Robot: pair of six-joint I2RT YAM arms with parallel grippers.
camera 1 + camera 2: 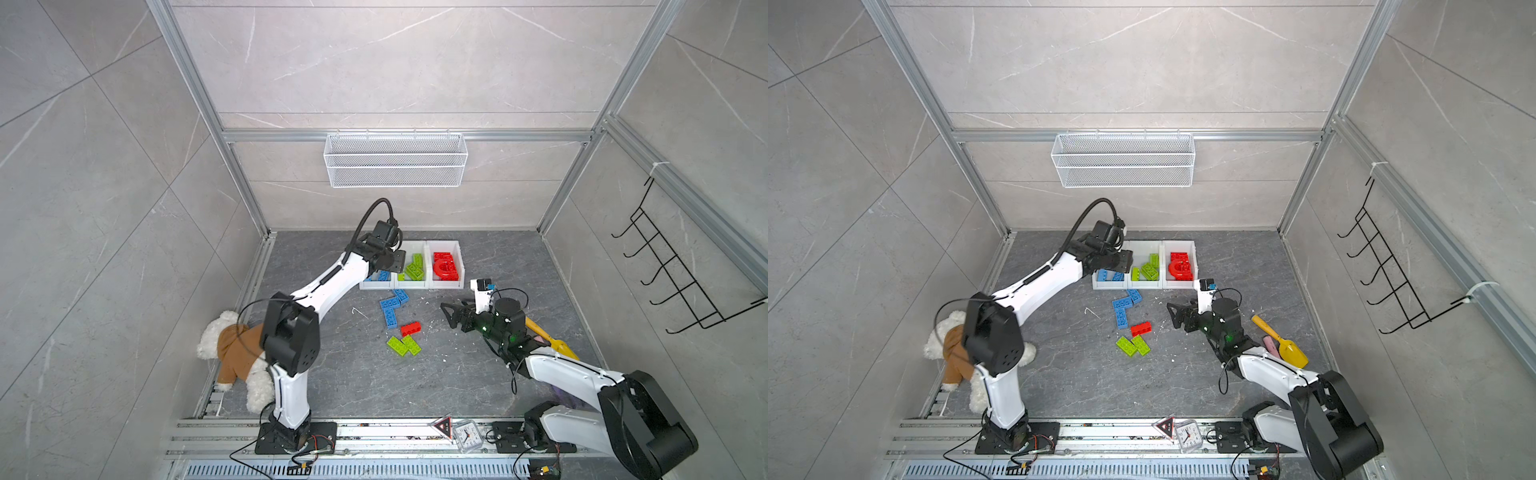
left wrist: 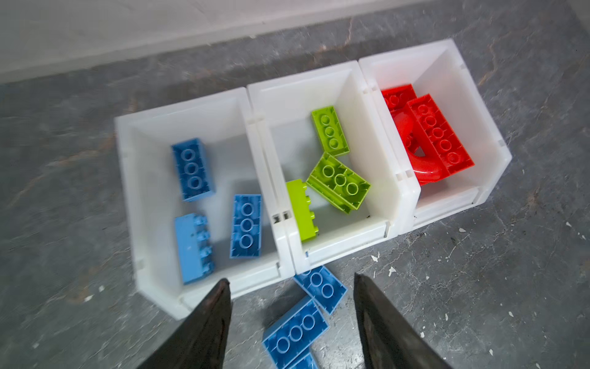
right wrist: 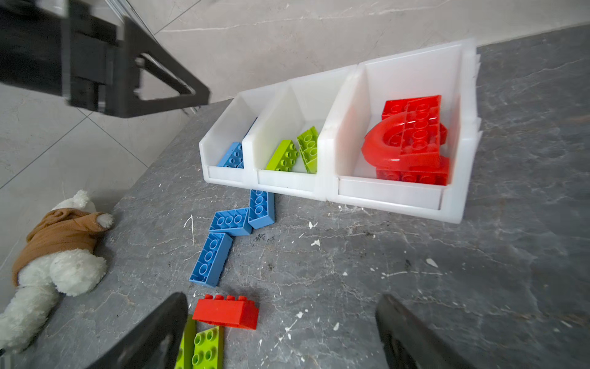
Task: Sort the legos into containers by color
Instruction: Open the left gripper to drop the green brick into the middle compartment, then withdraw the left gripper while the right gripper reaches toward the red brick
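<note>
Grey marble-tile walls [image 1: 395, 62], dark stone floor [image 1: 374, 382], wire basket [image 1: 395, 160]

**White Shells, Black Joints**

The left arm [image 1: 324, 286] and the right arm [image 1: 569, 372] are both wearing glossy white shells between bulky black joint housings [image 1: 291, 332]. A black cable [image 1: 365, 216] is arching over the left wrist. Thin wires are trailing from the black base plates [image 1: 297, 436], and a green light [image 1: 484, 329] is glowing on the right wrist. The left gripper [image 2: 291, 278] is showing matte black, tapering fingers [image 2: 204, 329].

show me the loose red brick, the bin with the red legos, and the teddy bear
loose red brick [image 1: 410, 328]: in a top view, middle of the brick
red lego bin [image 1: 445, 284]: in a top view, on its front wall
teddy bear [image 1: 214, 336]: in a top view, on its white head
</note>
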